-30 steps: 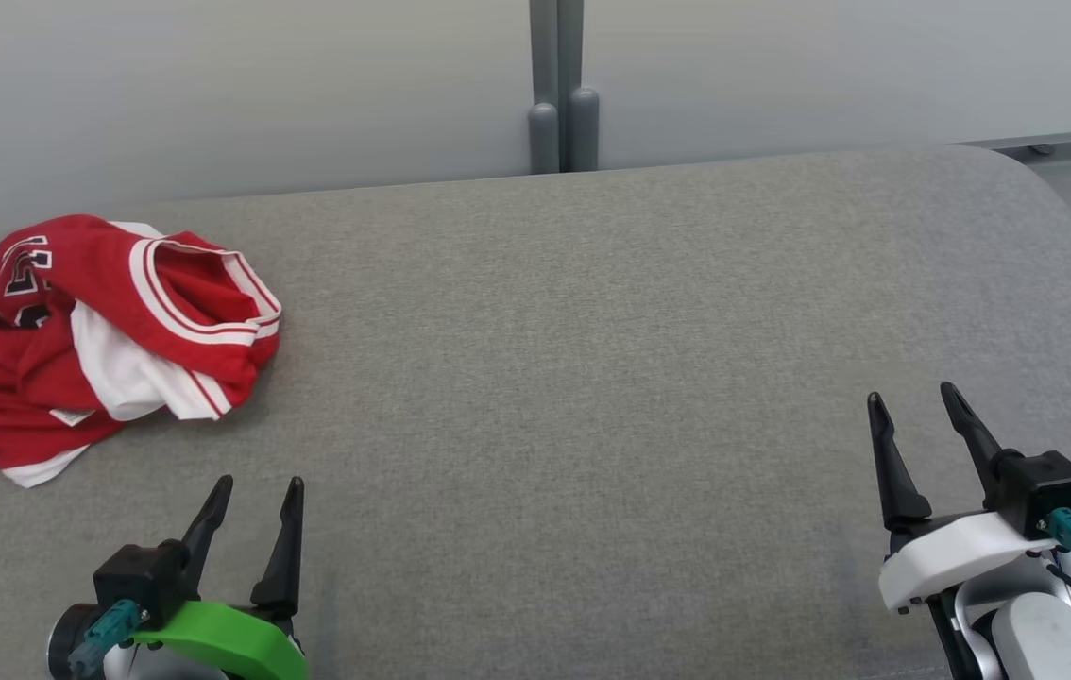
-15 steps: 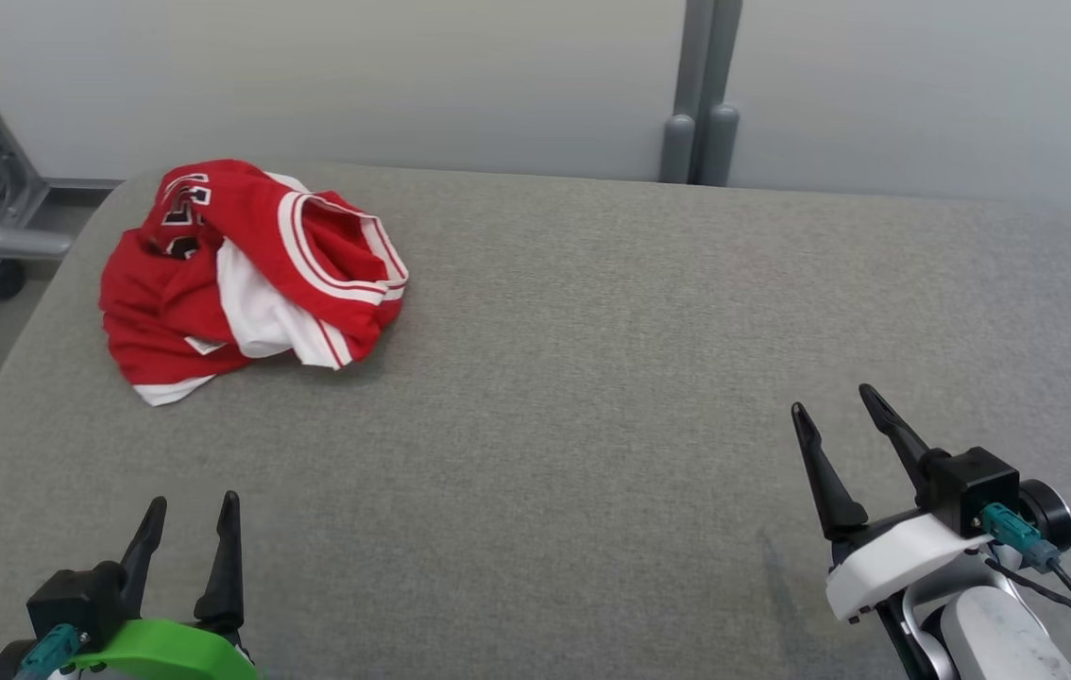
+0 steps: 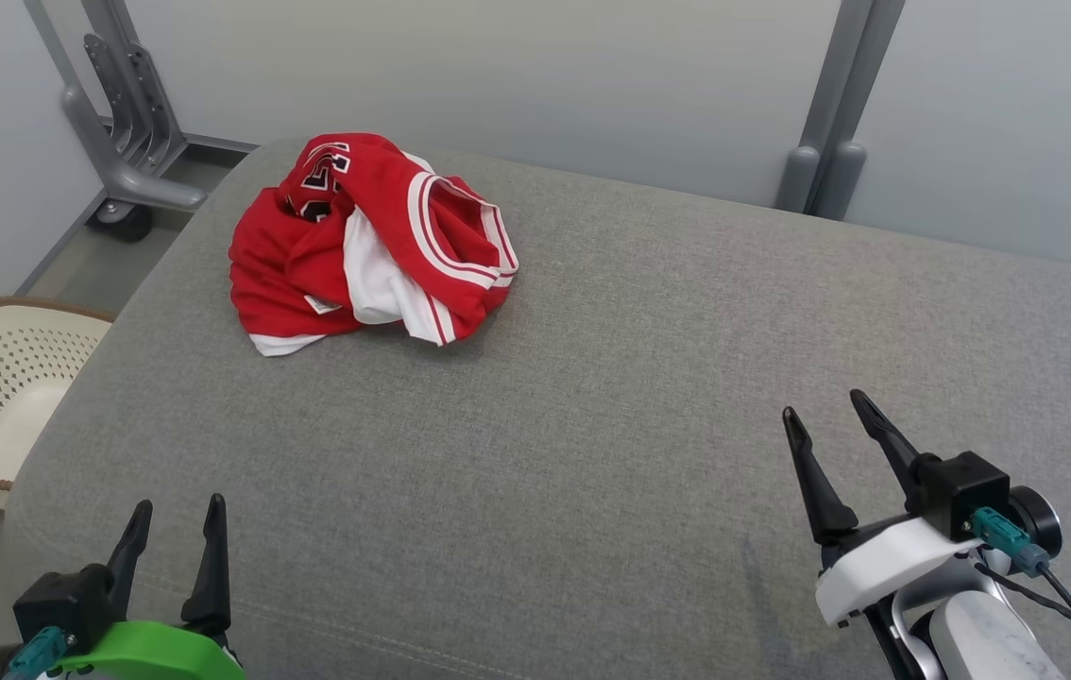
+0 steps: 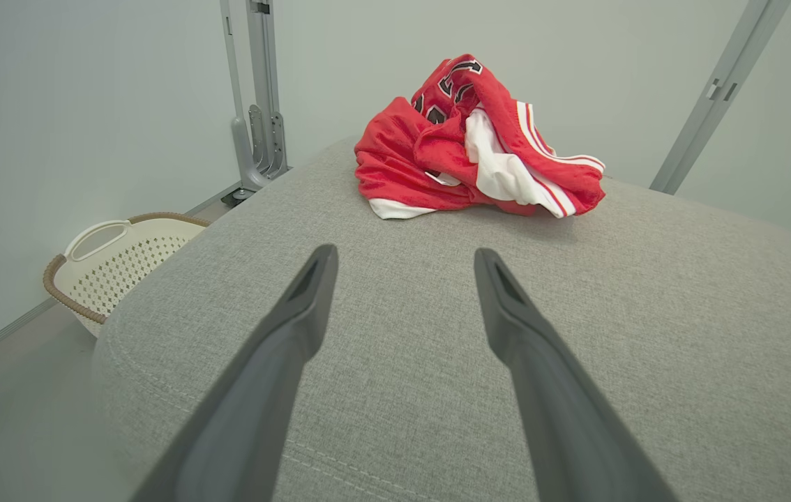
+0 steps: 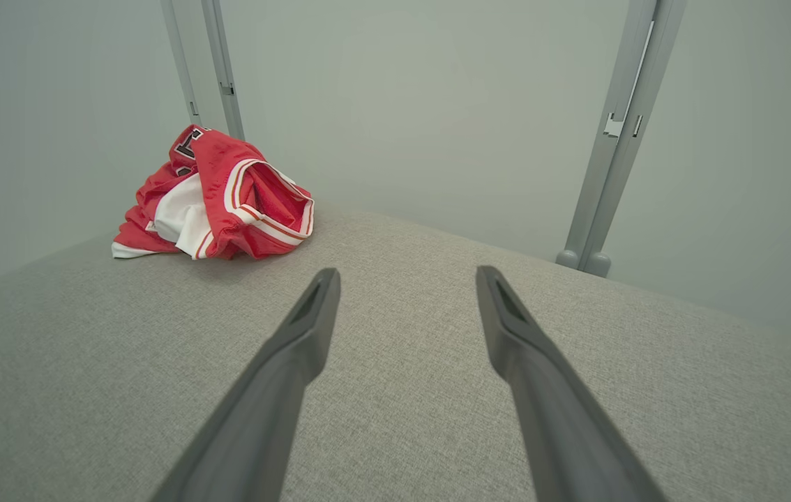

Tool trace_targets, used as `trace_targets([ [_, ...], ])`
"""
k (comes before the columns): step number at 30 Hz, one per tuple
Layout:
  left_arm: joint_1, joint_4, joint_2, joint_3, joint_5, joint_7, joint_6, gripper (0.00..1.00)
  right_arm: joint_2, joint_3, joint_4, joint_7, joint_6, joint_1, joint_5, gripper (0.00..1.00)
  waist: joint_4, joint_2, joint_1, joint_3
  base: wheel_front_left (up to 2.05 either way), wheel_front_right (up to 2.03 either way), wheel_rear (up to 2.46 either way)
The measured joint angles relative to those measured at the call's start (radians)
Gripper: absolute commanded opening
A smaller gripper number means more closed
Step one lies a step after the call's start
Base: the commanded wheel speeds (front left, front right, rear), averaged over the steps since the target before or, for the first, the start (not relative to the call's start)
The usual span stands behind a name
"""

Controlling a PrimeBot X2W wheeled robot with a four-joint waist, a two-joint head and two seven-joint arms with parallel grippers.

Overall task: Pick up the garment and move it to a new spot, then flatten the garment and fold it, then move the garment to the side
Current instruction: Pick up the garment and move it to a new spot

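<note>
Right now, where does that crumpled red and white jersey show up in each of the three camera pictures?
Head view: jersey upper left, near the far left corner of the grey cushion.
Left wrist view: jersey top centre, at the cushion's far edge.
Right wrist view: jersey upper left.
Shared landmark: the grey upright post stands to the right of the jersey in all three.
</note>
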Motion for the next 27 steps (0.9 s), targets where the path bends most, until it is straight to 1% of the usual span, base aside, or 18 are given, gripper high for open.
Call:
trace_targets([
  [7,0.0,-0.006,-0.001,0.0,-0.001,0.0,0.0,1.0,0.0,-0.002,-0.001,0.0,0.001,0.0,-0.007,1.0,-0.008,0.0,0.0,0.016,0.0,0.0,0.0],
  [11,-0.007,-0.008,-0.005,0.001,-0.031,0.0,0.0,1.0,-0.003,-0.002,-0.012,0.0,0.001,-0.002,-0.014,1.0,-0.015,0.0,0.0,0.038,0.0,0.0,0.0],
  [16,-0.104,0.006,-0.009,-0.011,-0.056,0.011,0.0,1.0,-0.025,-0.002,-0.04,0.0,0.008,-0.026,-0.041,1.0,-0.025,0.0,0.0,0.084,0.0,0.0,0.0],
  [18,-0.167,0.013,-0.013,-0.008,-0.072,0.044,0.0,1.0,-0.035,-0.002,-0.052,0.0,0.009,-0.049,-0.047,1.0,-0.031,0.0,0.0,0.107,0.0,0.0,0.0],
  [21,-0.27,0.027,-0.016,-0.013,-0.104,0.123,0.0,1.0,-0.04,-0.002,-0.072,-0.001,0.012,-0.078,-0.053,1.0,-0.04,0.0,0.0,0.144,0.0,0.0,0.0],
  [25,-0.406,0.064,0.001,-0.025,-0.108,0.243,0.0,1.0,-0.046,0.002,-0.086,-0.001,0.017,-0.101,-0.061,1.0,-0.056,0.0,0.0,0.195,0.0,0.0,0.0],
  [27,-0.47,0.08,0.014,-0.012,-0.115,0.291,0.005,1.0,-0.046,0.008,-0.093,-0.001,0.017,-0.113,-0.062,1.0,-0.066,0.0,0.0,0.221,0.0,0.0,0.0],
])
